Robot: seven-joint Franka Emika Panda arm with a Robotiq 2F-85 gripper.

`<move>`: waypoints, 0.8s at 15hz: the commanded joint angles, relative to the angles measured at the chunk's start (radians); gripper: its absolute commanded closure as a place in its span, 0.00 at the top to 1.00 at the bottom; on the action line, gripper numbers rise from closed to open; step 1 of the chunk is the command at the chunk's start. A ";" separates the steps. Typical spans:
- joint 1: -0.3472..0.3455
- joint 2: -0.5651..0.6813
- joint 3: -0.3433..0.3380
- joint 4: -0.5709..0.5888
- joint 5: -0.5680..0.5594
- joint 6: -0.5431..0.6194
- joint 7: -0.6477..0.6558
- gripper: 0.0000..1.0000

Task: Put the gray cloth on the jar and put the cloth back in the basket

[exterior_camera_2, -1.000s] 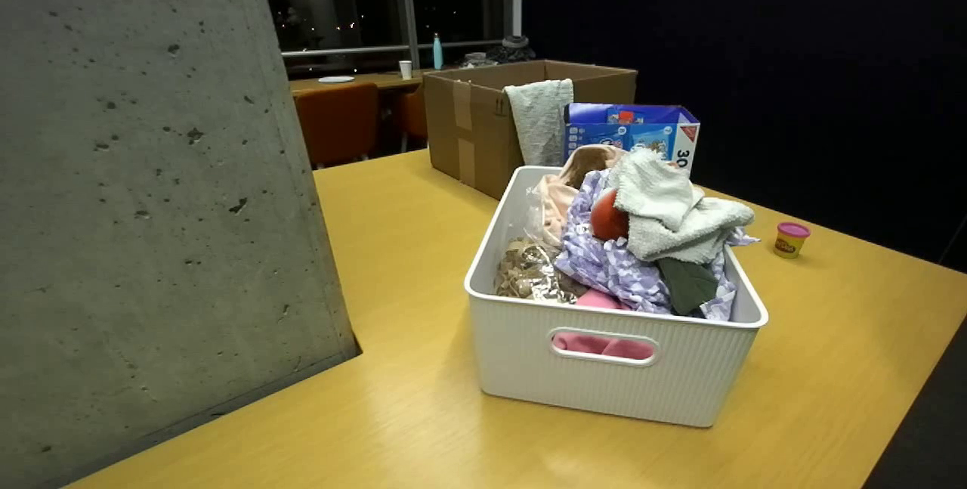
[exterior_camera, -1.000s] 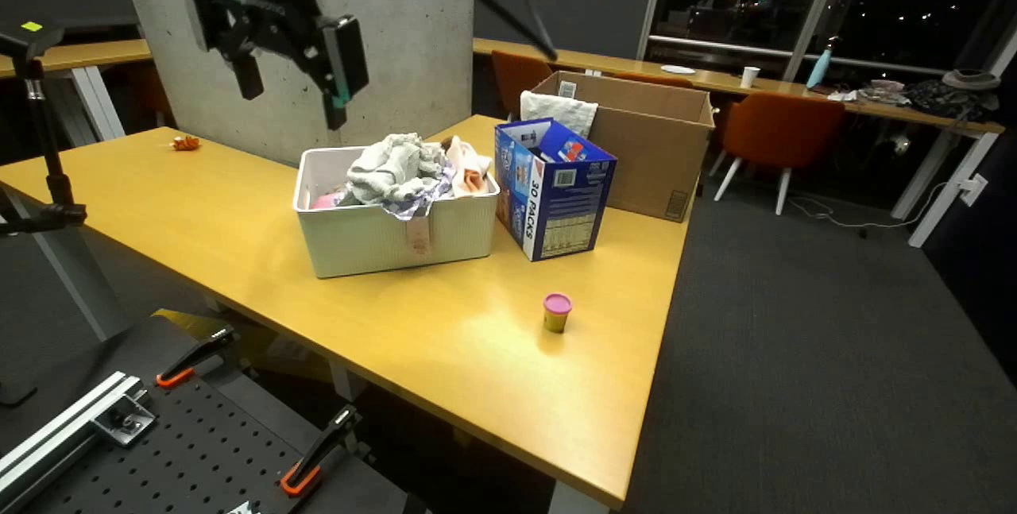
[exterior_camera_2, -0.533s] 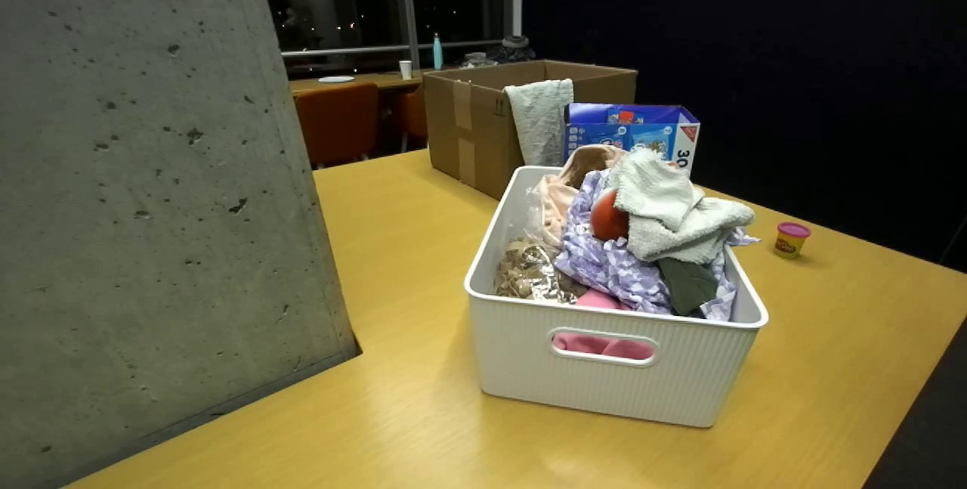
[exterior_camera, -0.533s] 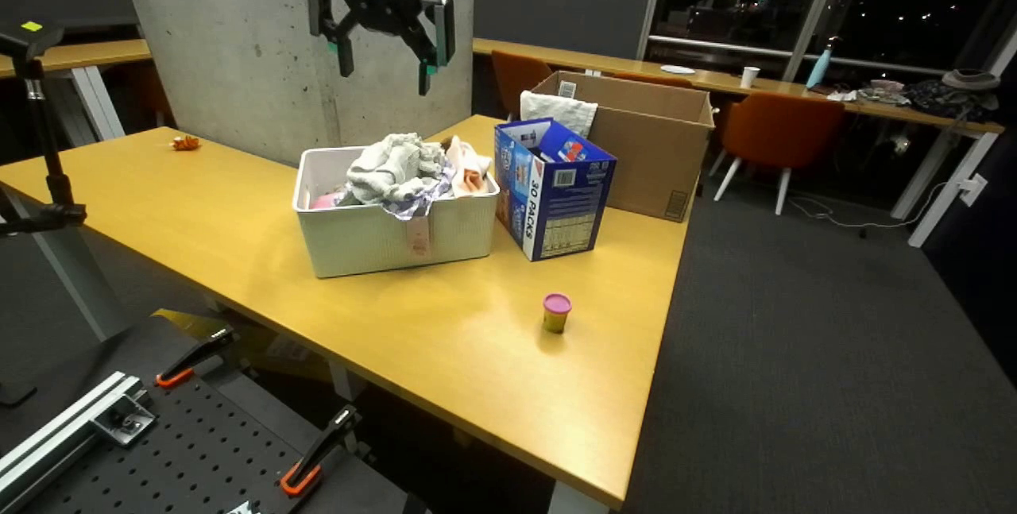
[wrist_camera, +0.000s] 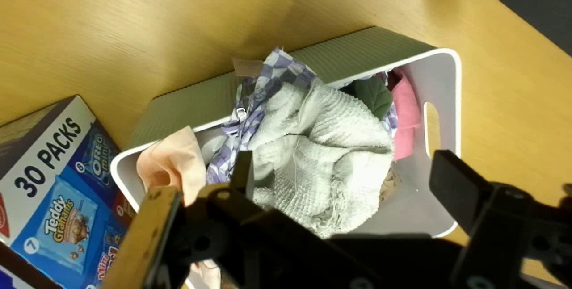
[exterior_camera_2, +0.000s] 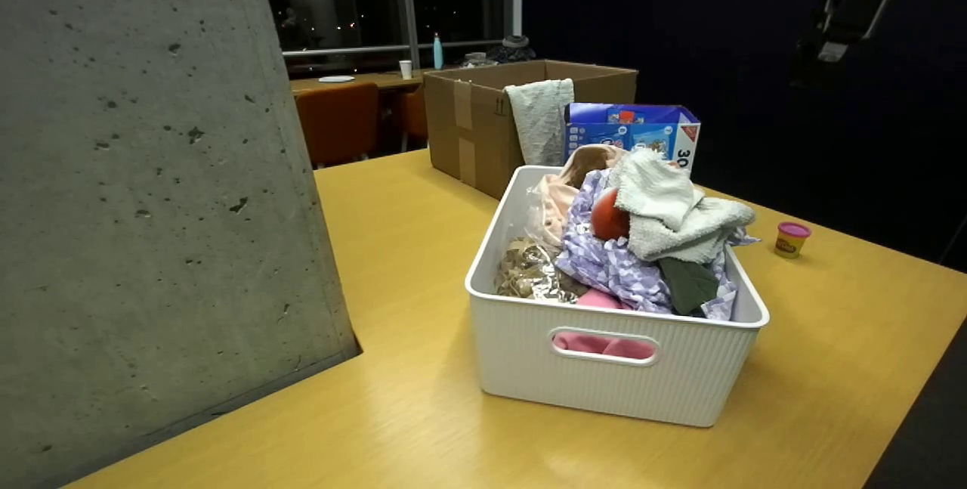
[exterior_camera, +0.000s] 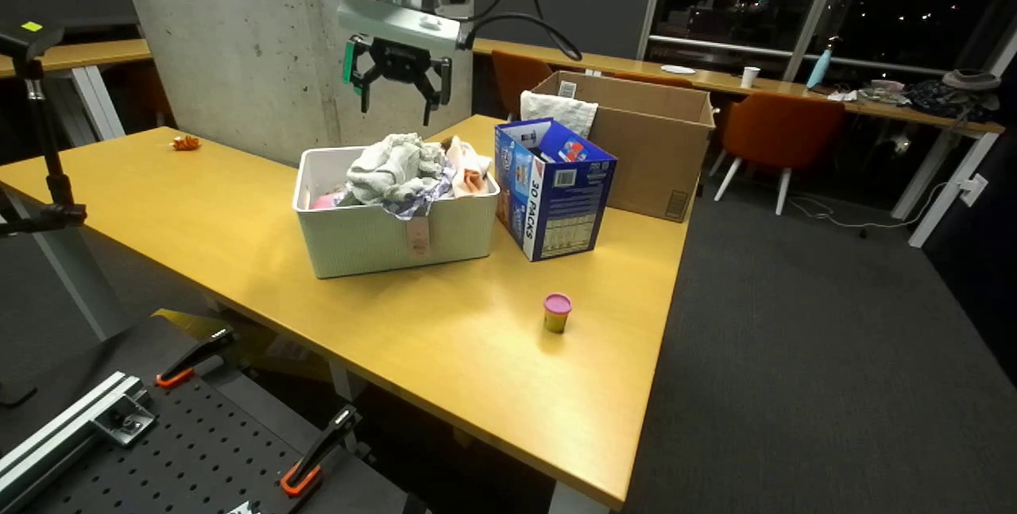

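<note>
From the left in an exterior view, a pale gray ribbed plastic basket (exterior_camera: pixel 361 244) stands on a yellow wooden table (exterior_camera: pixel 437 323), with a light gray terry cloth (exterior_camera: pixel 389 168) heaped loosely at the top of its contents. Above it hangs the black two-fingered Robotiq gripper (exterior_camera: pixel 396 114), pointing down, its fingers spread wide; the cloth lies below the fingertips, apart from them. Just right of the basket stands a blue printed snack carton (exterior_camera: pixel 568 212), and nearer the camera, well apart from both, an upright small yellow jar with a pink lid (exterior_camera: pixel 555 318). Farther right is a large open brown cardboard box (exterior_camera: pixel 651 156), a whitish towel (exterior_camera: pixel 558 110) draped over its edge.

Left to right in the wrist view, the basket holds a peach cloth (wrist_camera: pixel 174 159), a purple-and-white checked cloth (wrist_camera: pixel 281 68), the gray cloth, a dark green leaf-shaped piece (wrist_camera: pixel 375 94) and a pink cloth (wrist_camera: pixel 404 119). The gray cloth appears between the two fingers, closer to the one at that view's left.
</note>
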 commanded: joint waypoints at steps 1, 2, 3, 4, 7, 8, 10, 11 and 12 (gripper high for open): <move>-0.068 0.074 0.066 0.108 -0.005 -0.008 -0.028 1.00; -0.075 0.106 0.079 0.146 -0.012 -0.010 -0.031 1.00; -0.078 0.132 0.089 0.179 -0.023 -0.015 -0.025 1.00; -0.080 0.170 0.102 0.224 -0.031 -0.025 -0.019 1.00; -0.075 0.264 0.134 0.333 -0.056 -0.057 0.003 1.00; -0.066 0.302 0.143 0.365 -0.077 -0.069 0.016 1.00; -0.054 0.364 0.159 0.420 -0.117 -0.088 0.039 1.00; -0.050 0.390 0.166 0.447 -0.137 -0.099 0.043 1.00; -0.045 0.418 0.173 0.475 -0.157 -0.105 0.045 1.00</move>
